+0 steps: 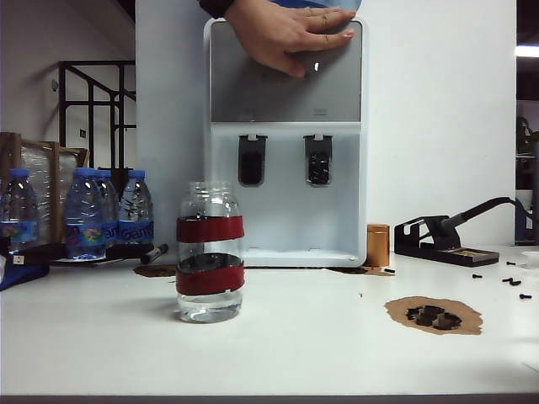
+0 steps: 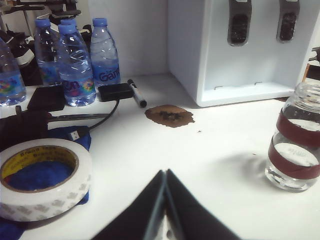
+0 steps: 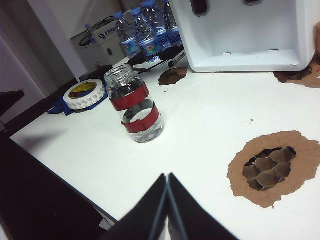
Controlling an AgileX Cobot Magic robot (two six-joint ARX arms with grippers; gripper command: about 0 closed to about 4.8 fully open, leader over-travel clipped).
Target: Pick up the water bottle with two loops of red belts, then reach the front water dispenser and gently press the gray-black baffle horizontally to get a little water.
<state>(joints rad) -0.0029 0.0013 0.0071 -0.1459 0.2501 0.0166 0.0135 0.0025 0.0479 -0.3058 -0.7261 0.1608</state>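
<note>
The water bottle (image 1: 210, 252), a clear capless jar with two red bands, stands upright on the white table, left of centre; it also shows in the left wrist view (image 2: 295, 140) and the right wrist view (image 3: 135, 111). Behind it stands the water dispenser (image 1: 286, 143), white with a silver-gray front panel. The gray-black baffle (image 1: 252, 160) is its left-hand lever, seen too in the left wrist view (image 2: 239, 22). My left gripper (image 2: 165, 172) is shut and empty, well short of the bottle. My right gripper (image 3: 167, 176) is shut and empty too, away from the bottle. Neither arm shows in the exterior view.
A person's hand (image 1: 290, 34) rests on the dispenser's top. Blue-capped plastic bottles (image 1: 101, 215) stand at the back left beside a black marker (image 1: 154, 252). A tape roll (image 2: 42, 175) lies at the left. A torn brown cardboard patch (image 1: 434, 316) and a black soldering stand (image 1: 442, 240) lie right.
</note>
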